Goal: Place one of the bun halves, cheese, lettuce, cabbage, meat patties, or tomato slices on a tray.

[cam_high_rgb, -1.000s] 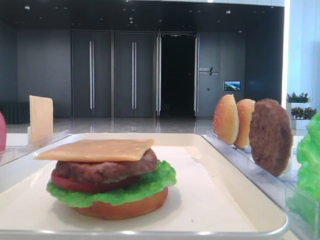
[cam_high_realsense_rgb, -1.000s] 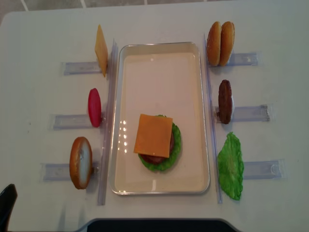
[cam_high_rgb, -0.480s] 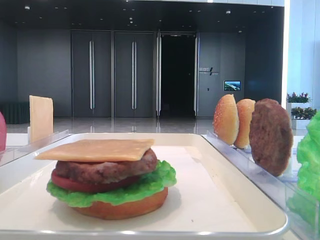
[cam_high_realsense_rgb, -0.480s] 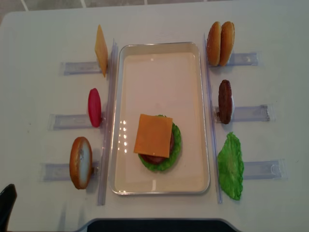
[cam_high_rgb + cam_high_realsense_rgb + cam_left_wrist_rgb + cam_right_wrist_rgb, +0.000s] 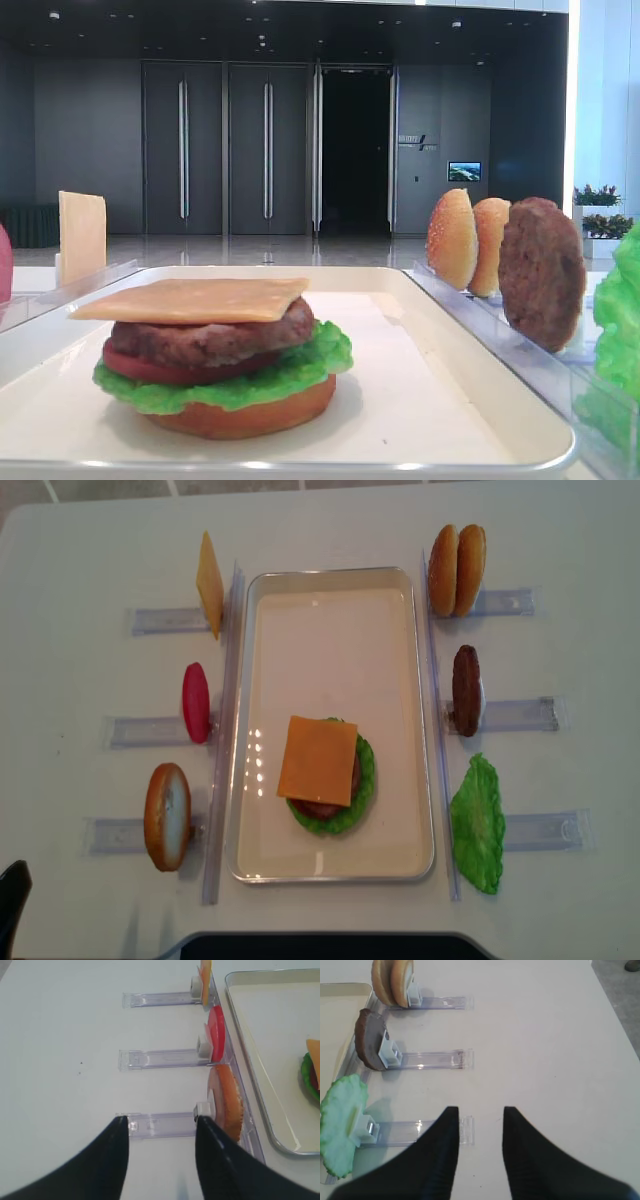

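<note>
The stack on the large cream-white rectangular tray [image 5: 335, 600] already carries a flat orange-brown bun base, green ruffled lettuce, a red tomato slice, a dark brown patty and a pale orange square cheese slice [image 5: 318, 760] on top, so the likely piece left is a domed top. The nearest one is the round golden-brown bun half [image 5: 229, 1101] standing on edge in the clear plastic holder [image 5: 160, 1125] at the tray's left side, near the front of the desk [image 5: 80, 560]. It lies just ahead and to the right of the left tool [image 5: 160, 1132], flat faces turned along the holder, one broad face towards the tray. The left tool hovers low over that holder's outer end, its two dark fingers [image 5: 117, 1132] apart with nothing between them. The right tool [image 5: 480, 1120] hangs over the desk on the other side, fingers likewise spread and empty, near the upright green lettuce leaf [image 5: 342, 1127].
</note>
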`<state>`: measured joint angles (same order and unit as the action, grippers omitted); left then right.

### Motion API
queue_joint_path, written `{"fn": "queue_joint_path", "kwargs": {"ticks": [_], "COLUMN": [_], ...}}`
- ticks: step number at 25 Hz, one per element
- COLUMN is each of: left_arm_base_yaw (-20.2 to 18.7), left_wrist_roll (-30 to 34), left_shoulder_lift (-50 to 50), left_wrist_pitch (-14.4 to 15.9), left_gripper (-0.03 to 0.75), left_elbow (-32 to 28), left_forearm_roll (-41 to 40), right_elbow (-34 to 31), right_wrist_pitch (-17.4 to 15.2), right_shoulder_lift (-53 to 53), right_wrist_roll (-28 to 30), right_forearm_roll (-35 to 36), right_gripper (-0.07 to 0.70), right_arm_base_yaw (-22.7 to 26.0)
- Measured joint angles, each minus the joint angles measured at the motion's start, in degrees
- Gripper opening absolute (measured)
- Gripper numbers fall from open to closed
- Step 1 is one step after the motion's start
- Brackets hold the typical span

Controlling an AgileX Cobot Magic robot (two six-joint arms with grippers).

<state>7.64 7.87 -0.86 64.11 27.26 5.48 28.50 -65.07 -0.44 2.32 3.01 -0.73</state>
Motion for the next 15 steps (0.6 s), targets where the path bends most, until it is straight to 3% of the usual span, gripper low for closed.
{"fn": "queue_joint_path", "kwargs": {"ticks": [15], "left_arm_base_yaw": [0.0], "left_wrist_roll": [0.0], "left_shoulder_lift": [0.0], "left_wrist_pitch": [0.0], "left_gripper": [0.319], "left_elbow": [0.0], "left_forearm_roll": [0.0], "right_elbow": [0.0], "right_wrist_pitch": [-0.1], "right_shoulder_lift": [0.0], "right_wrist_roll": [0.0], "right_forearm_roll": [0.0], "right_gripper": [0.24], "right_arm_base_yaw": [0.0]}}
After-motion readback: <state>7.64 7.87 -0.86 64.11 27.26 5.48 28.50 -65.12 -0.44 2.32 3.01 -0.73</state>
